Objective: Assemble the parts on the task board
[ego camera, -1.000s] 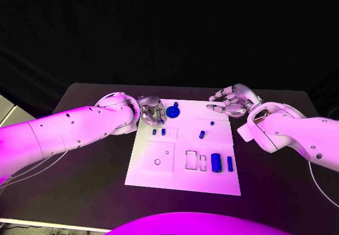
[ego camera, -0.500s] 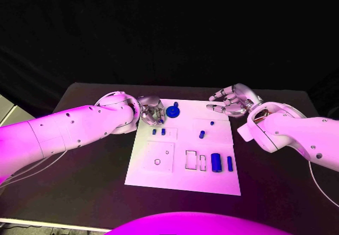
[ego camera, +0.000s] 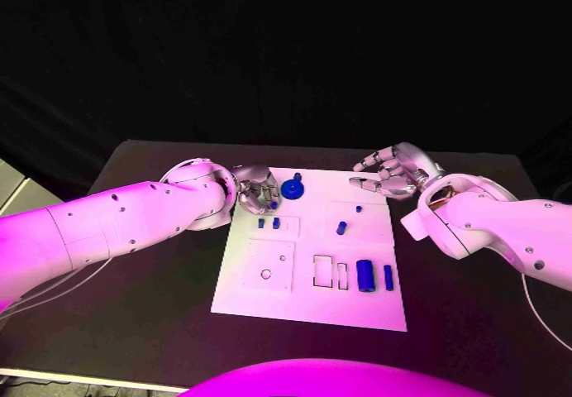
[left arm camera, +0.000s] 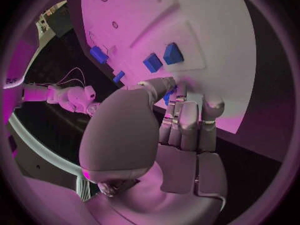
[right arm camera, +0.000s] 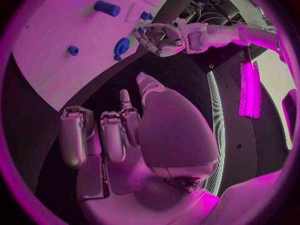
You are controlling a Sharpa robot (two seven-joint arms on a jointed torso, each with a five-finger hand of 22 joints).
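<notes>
At board's far edge, left hand (ego camera: pixel 255 192) pinches a blue part (left arm camera: pixel 167 97); right hand (ego camera: pixel 388 172) curled (empty).

Right hand (right arm camera: pixel 125 135) over the black table (right arm camera: pixel 37 135), fingers curled loosely inward, nothing held. Beyond its fingertips lies the white task board (right arm camera: pixel 56 35), bearing a blue cylinder (right arm camera: pixel 107 8), a small blue peg (right arm camera: pixel 73 50) and a flat blue round part (right arm camera: pixel 120 47). Left hand (right arm camera: pixel 159 37) over the board's far edge, fingers bent, just beside the round part.
</notes>
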